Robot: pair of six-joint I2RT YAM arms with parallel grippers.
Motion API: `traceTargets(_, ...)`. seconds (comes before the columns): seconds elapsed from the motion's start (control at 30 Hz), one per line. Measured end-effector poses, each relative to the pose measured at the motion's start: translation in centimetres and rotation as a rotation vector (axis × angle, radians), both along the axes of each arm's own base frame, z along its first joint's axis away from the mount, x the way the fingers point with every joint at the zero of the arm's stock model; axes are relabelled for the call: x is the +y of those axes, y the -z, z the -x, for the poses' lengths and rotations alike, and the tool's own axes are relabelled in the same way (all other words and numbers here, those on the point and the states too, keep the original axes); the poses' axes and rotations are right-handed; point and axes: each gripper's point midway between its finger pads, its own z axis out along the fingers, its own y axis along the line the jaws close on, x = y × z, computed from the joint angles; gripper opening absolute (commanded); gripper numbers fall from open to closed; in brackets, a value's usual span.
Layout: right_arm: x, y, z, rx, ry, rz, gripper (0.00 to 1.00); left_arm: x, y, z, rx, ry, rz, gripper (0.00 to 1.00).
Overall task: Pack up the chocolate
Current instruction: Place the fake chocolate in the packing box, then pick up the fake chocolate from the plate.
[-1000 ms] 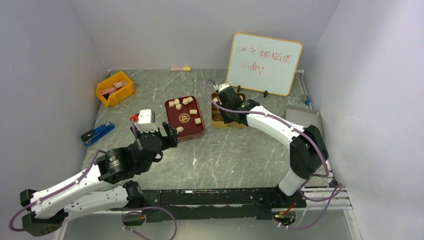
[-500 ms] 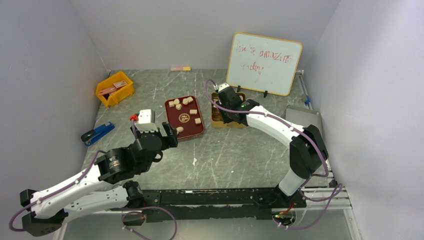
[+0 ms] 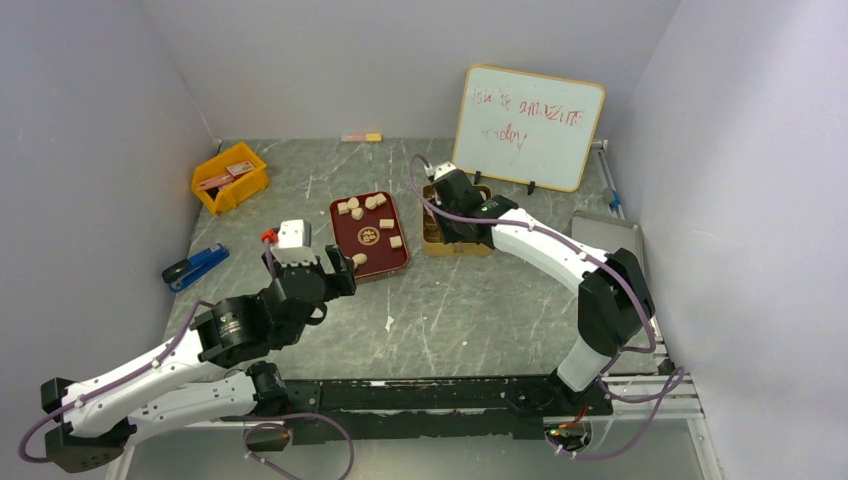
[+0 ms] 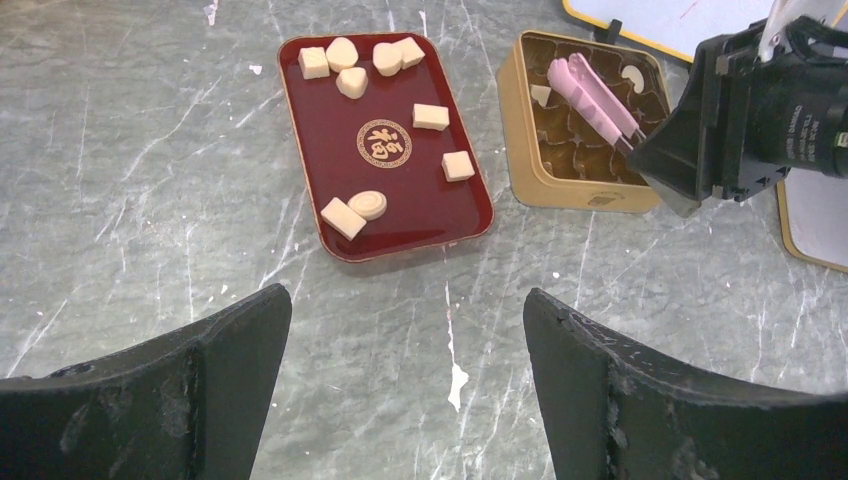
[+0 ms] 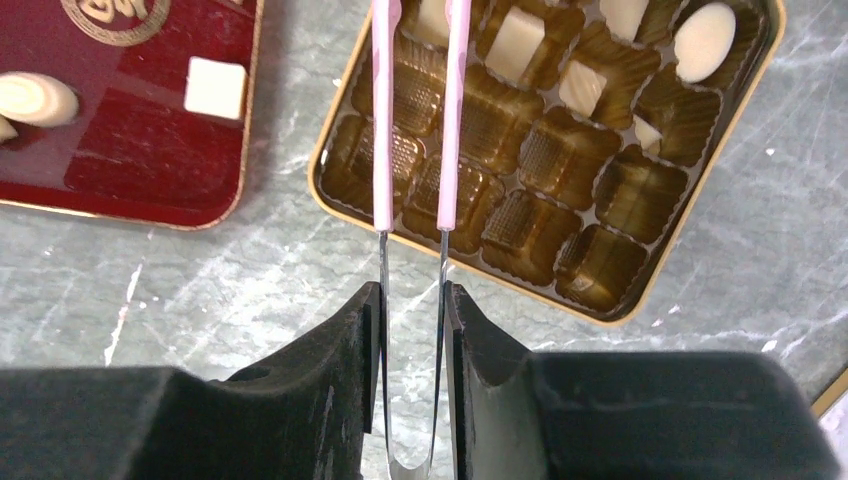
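Several pale tan chocolate pieces [image 3: 367, 203] lie on the dark red tray [image 3: 372, 256], also in the left wrist view [image 4: 431, 117]. A few more sit in cells of the gold tin [image 5: 650, 270], such as an oval one [image 5: 705, 40]. My right gripper [image 5: 413, 300] is shut on pink tongs [image 5: 382, 120] whose arms reach over the tin [image 3: 453, 248]. A pale piece shows between the arms near the top edge; I cannot tell if it is gripped. My left gripper [image 4: 405, 320] is open and empty over bare table just in front of the red tray [image 4: 400, 190].
A whiteboard [image 3: 528, 125] stands behind the tin. A yellow bin [image 3: 230, 177] and a blue stapler [image 3: 195, 266] are on the left. A grey metal tray [image 3: 605, 235] lies at the right edge.
My right gripper with the tongs has shifted slightly over the gold tin. The left arm has not moved.
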Motion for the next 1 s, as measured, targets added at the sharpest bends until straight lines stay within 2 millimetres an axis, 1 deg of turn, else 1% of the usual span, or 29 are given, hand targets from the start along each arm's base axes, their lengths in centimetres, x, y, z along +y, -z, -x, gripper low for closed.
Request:
traceTargets(0.2, 1.7, -2.0, -0.9, -0.035, -0.021, -0.036, 0.29, 0.0, 0.0, 0.0, 0.000, 0.000, 0.000, 0.91)
traceTargets(0.27, 2.9, -2.4, -1.0, -0.044, -0.040, -0.043, 0.29, 0.0, 0.0, 0.0, 0.000, 0.000, 0.000, 0.91)
traceTargets(0.33, 4.1, -2.4, -0.9, -0.044, -0.065, -0.046, 0.29, 0.0, 0.0, 0.0, 0.000, 0.000, 0.000, 0.91)
traceTargets(0.47, 6.2, -1.5, -0.1, -0.023, -0.112, -0.036, 0.29, 0.0, 0.0, 0.0, 0.000, 0.000, 0.000, 0.90)
traceTargets(0.67, 8.7, 0.3, 0.8, 0.013, -0.167, -0.013, 0.29, 0.0, 0.0, 0.0, 0.000, 0.000, 0.001, 0.90)
traceTargets(1.0, 9.8, 2.7, 1.3, 0.064, -0.200, 0.025, 0.32, 0.0, 0.0, 0.0, -0.001, 0.000, 0.002, 0.91)
